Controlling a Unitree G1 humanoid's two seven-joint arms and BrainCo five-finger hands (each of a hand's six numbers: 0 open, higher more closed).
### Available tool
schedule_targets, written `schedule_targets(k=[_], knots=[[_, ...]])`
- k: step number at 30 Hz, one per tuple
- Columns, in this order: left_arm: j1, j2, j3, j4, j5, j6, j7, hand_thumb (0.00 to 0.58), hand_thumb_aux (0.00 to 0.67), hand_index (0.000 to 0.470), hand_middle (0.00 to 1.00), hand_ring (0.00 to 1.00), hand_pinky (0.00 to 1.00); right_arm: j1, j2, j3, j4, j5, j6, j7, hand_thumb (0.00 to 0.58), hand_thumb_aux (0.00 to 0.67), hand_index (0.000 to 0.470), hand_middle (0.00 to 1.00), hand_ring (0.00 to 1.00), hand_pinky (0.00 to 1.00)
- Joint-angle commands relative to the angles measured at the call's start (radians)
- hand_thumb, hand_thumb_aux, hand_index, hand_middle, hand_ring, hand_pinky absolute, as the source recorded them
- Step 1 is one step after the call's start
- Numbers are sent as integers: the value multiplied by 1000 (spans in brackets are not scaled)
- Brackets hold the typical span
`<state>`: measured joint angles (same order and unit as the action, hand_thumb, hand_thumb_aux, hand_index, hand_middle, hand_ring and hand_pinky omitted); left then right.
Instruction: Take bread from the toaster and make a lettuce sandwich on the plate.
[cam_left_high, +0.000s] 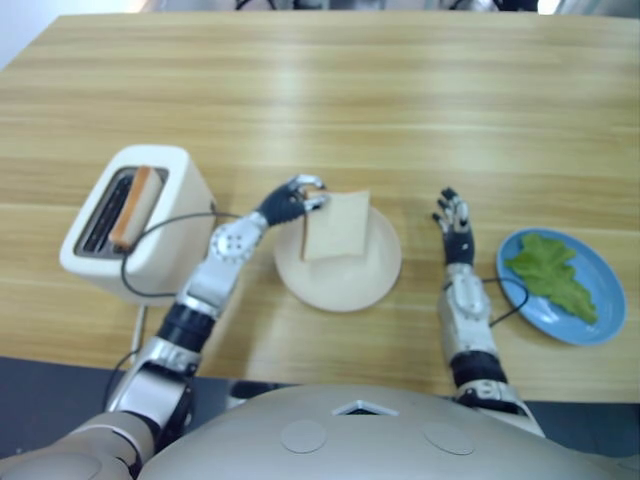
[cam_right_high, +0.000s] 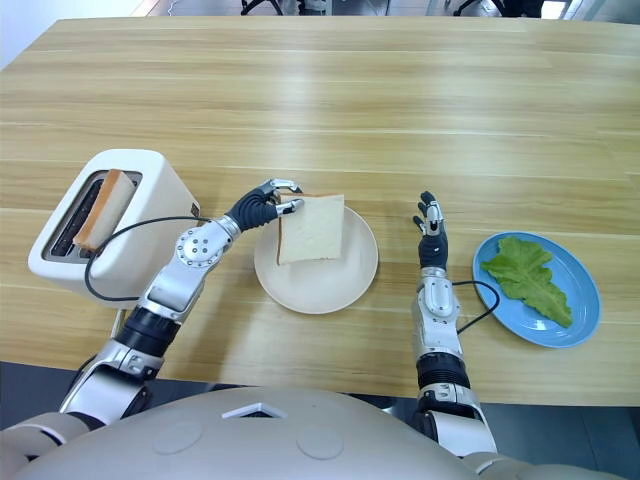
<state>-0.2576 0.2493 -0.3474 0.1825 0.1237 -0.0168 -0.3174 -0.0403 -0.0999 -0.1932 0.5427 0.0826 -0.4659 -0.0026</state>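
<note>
While left hand (cam_right_high: 262, 206) fingers pinch the bread slice (cam_right_high: 312, 228) edge over the plate (cam_right_high: 330, 290), right hand (cam_right_high: 430, 225) fingers spread, empty

I can read nothing on my feeds. The toaster (cam_right_high: 160, 185) shows me a plain white side, with no lettering, dial marks or numbers that I can make out. The cream plate (cam_right_high: 320, 288) just right of the toaster and the bread slice (cam_right_high: 312, 228) over it carry no print, and the blue plate (cam_right_high: 585, 290) well off to the toaster's right is unmarked too.
</note>
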Motion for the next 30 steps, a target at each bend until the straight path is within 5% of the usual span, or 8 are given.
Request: schedule_targets(k=[1, 15, 16, 24, 30], knots=[[-29, -7, -43, 145, 55, -61, -32, 580, 670, 460, 1000, 1000, 1000, 14, 0, 4, -14, -5, 28, 0, 0, 0, 0, 0, 0, 0], [-52, 36, -102, 248, 209, -122, -47, 580, 670, 460, 1000, 1000, 1000, 33, 1, 5, -44, -6, 43, 1, 0, 0, 0, 0, 0, 0], [-57, 42, -105, 249, 232, -120, -36, 0, 0, 0, 0, 0, 0, 34, 1, 6, -46, -6, 45, 2, 0, 0, 0, 0, 0, 0], [-16, 119, -42, -23, 448, -135, 223, 0, 0, 0, 0, 0, 0, 66, 0, 14, -101, -19, 38, 3, 0, 0, 0, 0, 0, 0], [101, 106, 52, -329, 432, -134, 272, 0, 0, 0, 0, 0, 0, 139, -9, 51, -326, -54, 62, 17, 0, 0, 0, 0, 0, 0]])
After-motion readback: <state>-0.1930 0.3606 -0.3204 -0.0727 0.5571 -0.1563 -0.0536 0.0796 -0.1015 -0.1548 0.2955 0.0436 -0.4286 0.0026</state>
